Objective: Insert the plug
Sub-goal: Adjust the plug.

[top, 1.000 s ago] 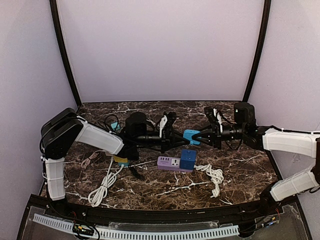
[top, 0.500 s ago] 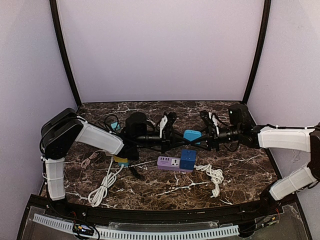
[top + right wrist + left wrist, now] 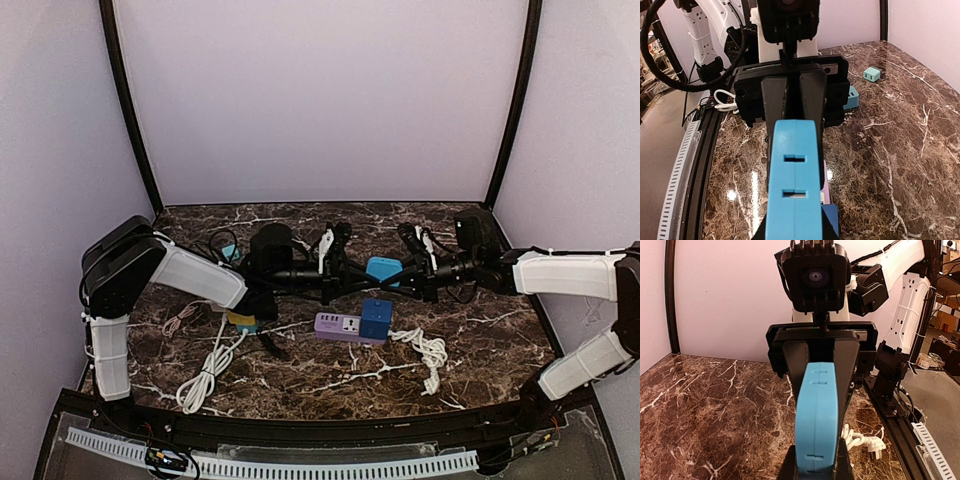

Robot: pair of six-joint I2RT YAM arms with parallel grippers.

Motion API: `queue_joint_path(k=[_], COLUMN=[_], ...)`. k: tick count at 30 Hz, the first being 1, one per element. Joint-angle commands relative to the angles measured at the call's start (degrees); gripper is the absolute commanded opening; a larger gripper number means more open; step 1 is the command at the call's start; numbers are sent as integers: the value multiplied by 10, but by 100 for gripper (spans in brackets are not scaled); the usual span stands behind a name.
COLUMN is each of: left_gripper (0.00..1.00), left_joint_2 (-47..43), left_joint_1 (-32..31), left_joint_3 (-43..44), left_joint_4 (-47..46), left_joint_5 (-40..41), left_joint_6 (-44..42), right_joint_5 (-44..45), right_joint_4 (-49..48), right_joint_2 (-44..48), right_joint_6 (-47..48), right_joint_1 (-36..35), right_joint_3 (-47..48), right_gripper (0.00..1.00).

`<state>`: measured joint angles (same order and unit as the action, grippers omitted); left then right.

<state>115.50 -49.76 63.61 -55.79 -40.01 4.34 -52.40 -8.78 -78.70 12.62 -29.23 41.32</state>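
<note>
Lilac walls (image 3: 320, 100), dark marbled tabletop (image 3: 480, 340)

Small teal cube (image 3: 871, 74) lies on marble table (image 3: 480, 340).

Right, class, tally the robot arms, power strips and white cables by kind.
Robot arms: 2, the left arm and the right arm
Power strips: 2, the purple power strip and the teal-and-yellow power strip
White cables: 2, the left cable and the right cable
Total: 6

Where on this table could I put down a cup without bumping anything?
Bare marble runs along the back wall, and at the front between the long cord on the left and the coiled cord on the right. The middle is crowded: left hand and right hand grip the blue adapter, the purple power strip just in front.
</note>
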Motion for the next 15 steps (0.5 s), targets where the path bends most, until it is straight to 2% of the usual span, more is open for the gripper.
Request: queue_joint_path(k=[1,5,7,8,10,13,15], left_gripper=[1,1,14,28,41,55,56], left_joint_2=[-16,-15,-16,-16,-17,-18,-19], left_joint_1=[-5,-5,-5,-5,-5,-5,-5], left_joint_3=[-4,-11,-14,-17,-21,-25,-26], left_joint_4=[-15,-7,-3,1,7,11,12], left_joint_5=[-16,-10,-2,0,4,9,9], left_joint_6=[-15,-23,-27,-30,-38,-55,-58], right_joint_5=[-6,-9,-8,-7,-2,0,0], right_joint_4=[-2,-1,1,2,5,10,17], right_joint_2=[2,3,6,8,16,26,32], right_joint_6=[-8,2,8,11,21,33,39], right_joint_1=[3,3,3,3,4,4,4], right_joint_3=[17,16,14,11,5,-2,-3], right_gripper=[2,0,0,0,0,0,0])
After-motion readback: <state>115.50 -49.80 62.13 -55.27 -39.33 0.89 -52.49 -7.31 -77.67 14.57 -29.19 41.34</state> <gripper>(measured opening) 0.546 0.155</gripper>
